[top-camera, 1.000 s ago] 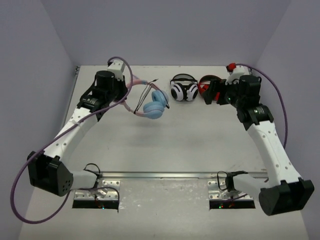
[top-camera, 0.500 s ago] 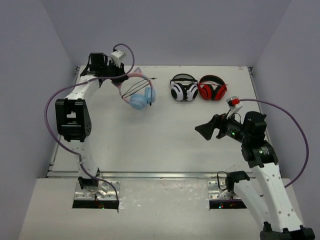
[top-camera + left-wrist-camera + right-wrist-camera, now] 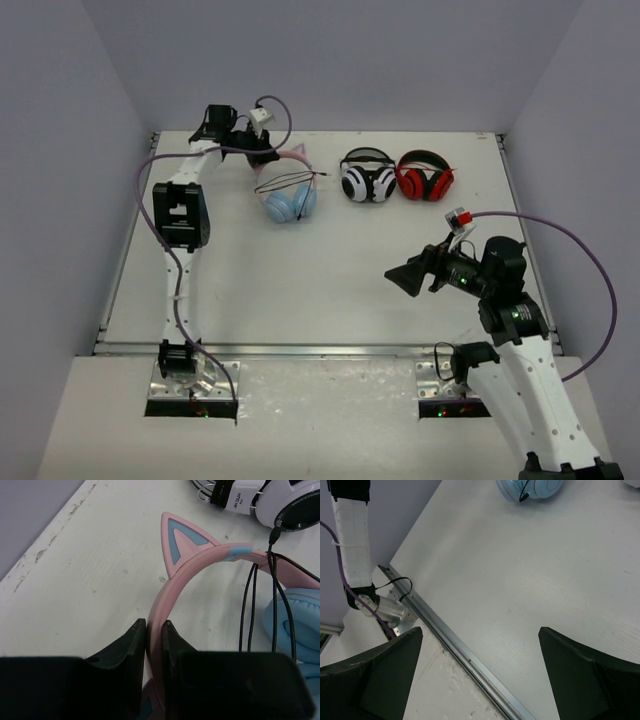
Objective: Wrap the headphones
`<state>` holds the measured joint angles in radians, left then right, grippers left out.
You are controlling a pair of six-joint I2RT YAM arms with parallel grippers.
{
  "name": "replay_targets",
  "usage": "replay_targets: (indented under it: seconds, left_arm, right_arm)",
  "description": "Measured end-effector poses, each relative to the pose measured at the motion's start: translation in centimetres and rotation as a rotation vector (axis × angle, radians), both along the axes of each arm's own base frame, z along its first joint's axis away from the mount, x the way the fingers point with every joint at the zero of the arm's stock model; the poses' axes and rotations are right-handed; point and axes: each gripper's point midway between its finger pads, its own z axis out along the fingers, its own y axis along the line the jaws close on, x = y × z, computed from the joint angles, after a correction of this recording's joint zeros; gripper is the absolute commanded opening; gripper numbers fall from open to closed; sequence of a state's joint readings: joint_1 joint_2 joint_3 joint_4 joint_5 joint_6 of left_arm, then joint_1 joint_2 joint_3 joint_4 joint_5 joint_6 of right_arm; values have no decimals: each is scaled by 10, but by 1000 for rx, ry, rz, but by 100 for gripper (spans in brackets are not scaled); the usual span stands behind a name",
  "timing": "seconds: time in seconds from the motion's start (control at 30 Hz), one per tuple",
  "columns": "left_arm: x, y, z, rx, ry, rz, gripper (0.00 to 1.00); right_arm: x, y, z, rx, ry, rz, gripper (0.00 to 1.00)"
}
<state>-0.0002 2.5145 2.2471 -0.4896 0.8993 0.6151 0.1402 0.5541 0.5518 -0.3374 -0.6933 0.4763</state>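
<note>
The headphones (image 3: 290, 200) lie at the back left of the table, with a pink cat-eared headband (image 3: 200, 560), light-blue earcups (image 3: 295, 625) and a thin black cable (image 3: 247, 605) looped across the band. My left gripper (image 3: 262, 152) is shut on the pink headband (image 3: 155, 645) between the cat ears. My right gripper (image 3: 405, 277) is open and empty, hovering above the table's near right part, well away from the headphones; an earcup shows far off in the right wrist view (image 3: 530, 489).
Black-and-white headphones (image 3: 367, 178) and red-and-black headphones (image 3: 425, 178) lie side by side at the back centre, right of the cat-ear pair. A metal rail (image 3: 330, 349) runs along the table's near edge. Grey walls enclose three sides.
My left gripper moved right along the back edge, carrying the headphones a little to the right. My right gripper pulled back from the red headphones to the near right and dropped slightly.
</note>
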Motion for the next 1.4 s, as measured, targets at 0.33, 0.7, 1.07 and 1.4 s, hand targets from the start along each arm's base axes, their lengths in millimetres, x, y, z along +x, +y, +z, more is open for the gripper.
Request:
replay_targets:
  seconds: [0.33, 0.7, 1.07, 1.4]
  left_arm:
    - [33, -13, -38, -66, -56, -21, 0]
    - [49, -38, -45, -77, -156, -55, 12]
    - [77, -61, -24, 40, -381, -32, 54]
    - [103, -37, 4, 100, -505, 117, 100]
  right_arm:
    - [-5, 0, 7, 7, -39, 2, 99]
    - [-9, 2, -3, 19, 0, 12, 99]
    - [-9, 3, -23, 12, 68, 15, 99]
    - [-7, 4, -40, 2, 123, 20, 99]
